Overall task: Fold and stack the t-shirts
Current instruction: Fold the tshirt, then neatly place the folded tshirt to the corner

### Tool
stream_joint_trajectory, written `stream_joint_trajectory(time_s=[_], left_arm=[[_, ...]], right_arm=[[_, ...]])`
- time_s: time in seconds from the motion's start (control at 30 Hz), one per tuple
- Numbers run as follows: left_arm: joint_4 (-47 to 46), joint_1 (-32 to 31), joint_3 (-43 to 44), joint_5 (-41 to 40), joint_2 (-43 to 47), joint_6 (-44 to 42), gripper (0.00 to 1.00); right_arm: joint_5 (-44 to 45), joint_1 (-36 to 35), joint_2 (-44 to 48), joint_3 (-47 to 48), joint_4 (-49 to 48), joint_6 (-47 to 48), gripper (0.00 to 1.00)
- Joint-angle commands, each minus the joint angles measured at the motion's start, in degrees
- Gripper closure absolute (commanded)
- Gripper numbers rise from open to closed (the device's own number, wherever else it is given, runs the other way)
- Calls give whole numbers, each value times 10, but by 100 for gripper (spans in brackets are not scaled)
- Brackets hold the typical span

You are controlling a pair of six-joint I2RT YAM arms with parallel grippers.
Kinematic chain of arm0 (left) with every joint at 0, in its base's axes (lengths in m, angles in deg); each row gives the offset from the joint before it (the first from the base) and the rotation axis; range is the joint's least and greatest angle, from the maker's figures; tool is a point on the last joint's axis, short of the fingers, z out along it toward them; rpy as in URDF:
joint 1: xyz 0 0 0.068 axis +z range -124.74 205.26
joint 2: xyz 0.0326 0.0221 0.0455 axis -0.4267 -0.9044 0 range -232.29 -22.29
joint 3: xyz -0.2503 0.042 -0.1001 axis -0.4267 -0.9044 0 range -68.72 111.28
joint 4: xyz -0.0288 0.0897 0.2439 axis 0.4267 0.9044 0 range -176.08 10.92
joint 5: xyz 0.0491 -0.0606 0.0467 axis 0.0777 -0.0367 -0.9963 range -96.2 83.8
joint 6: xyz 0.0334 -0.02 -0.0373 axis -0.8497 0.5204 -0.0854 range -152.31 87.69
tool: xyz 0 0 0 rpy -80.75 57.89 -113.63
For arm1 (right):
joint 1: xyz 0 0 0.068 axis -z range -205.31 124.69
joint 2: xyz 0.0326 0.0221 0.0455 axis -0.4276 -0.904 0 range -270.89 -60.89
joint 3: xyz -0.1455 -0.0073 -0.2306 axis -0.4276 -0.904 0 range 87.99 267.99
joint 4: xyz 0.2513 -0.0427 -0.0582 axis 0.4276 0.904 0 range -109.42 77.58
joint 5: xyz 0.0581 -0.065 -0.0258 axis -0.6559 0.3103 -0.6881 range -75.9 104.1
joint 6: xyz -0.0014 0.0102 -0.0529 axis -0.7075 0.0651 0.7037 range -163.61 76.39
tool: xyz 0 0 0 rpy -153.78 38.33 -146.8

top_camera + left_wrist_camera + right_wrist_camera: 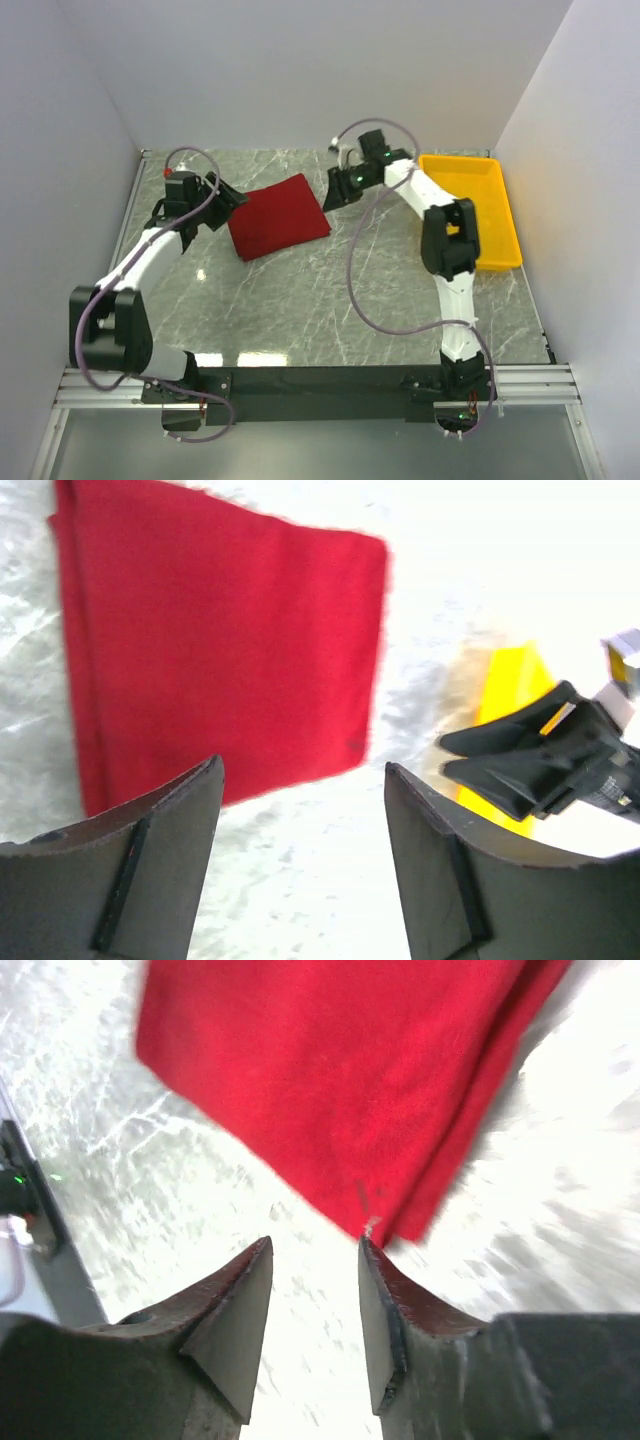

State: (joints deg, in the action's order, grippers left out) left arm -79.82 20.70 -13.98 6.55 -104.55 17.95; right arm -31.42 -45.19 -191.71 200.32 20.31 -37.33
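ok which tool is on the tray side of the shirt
The right tool: it sits open at the folded t-shirt's edge facing the yellow tray, while the left tool is open at the opposite edge.

A robotics lab cell: plain white walls (pixel 80 100) box in a marble-patterned table (pixel 290 300), with robot arms (pixel 445 250) bolted to its metal rail (pixel 330 380).

You see the t-shirt (pixel 278 216) as matt red cloth with a fine, soft weave. The table (pixel 300 300) under it looks like grey stone veined white, smooth with a slight sheen. The tray (pixel 492 200) is smooth yellow plastic. The left gripper (pixel 303 770) and right gripper (pixel 315 1245) show you 2 pairs of dark, matt, faintly grainy fingers.
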Motion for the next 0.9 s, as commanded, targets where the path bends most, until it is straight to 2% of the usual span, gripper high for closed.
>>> stream_joint_trajectory(time_s=[0.0, 0.03, 0.1, 0.13, 0.17, 0.27, 0.3, 0.33, 0.37, 0.4, 0.5, 0.53, 0.6, 0.63, 0.8, 0.87], left_arm=[[25, -1, -31, -6, 45, 41, 29], [10, -9, -53, 5, 53, 93, 25], [-47, -32, -105, 3, 78, 135, 24], [-58, -66, -110, -5, 78, 139, 22], [-44, -82, -102, -32, 69, 129, 22], [24, -131, -12, -82, -1, 11, 22], [84, -143, 45, -105, -22, -30, 22], [109, -169, 72, -125, -59, -115, 21], [130, -181, 115, -166, -75, -156, 22], [161, -192, 131, -182, -89, -235, 22], [200, -229, 173, -221, -133, -341, 22], [206, -246, 179, -226, -149, -407, 21], [218, -259, 188, -235, -165, -469, 21], [228, -272, 188, -242, -177, -528, 22], [202, -290, 147, -249, -179, -688, 24], [170, -297, 130, -264, -177, -726, 25]], right_arm=[[-17, 15, 121, -26, 26, 136, 52], [-18, 18, 135, -42, 40, 164, 50], [-8, 17, 185, -109, 36, 241, 49], [-7, 18, 204, -138, 26, 273, 49], [1, 17, 243, -193, 20, 343, 48], [26, 17, 319, -281, 2, 461, 47], [31, 18, 334, -296, 1, 481, 46], [32, 19, 361, -309, -1, 501, 46], [22, 26, 374, -332, -1, 529, 46], [16, 29, 384, -341, -2, 538, 46], [-19, 44, 405, -350, 23, 570, 45], [-27, 48, 406, -347, 50, 578, 45], [-42, 62, 409, -343, 70, 601, 45], [-52, 67, 414, -342, 89, 609, 45], [-77, 120, 429, -333, 115, 619, 45], [-91, 131, 428, -331, 123, 617, 45]])
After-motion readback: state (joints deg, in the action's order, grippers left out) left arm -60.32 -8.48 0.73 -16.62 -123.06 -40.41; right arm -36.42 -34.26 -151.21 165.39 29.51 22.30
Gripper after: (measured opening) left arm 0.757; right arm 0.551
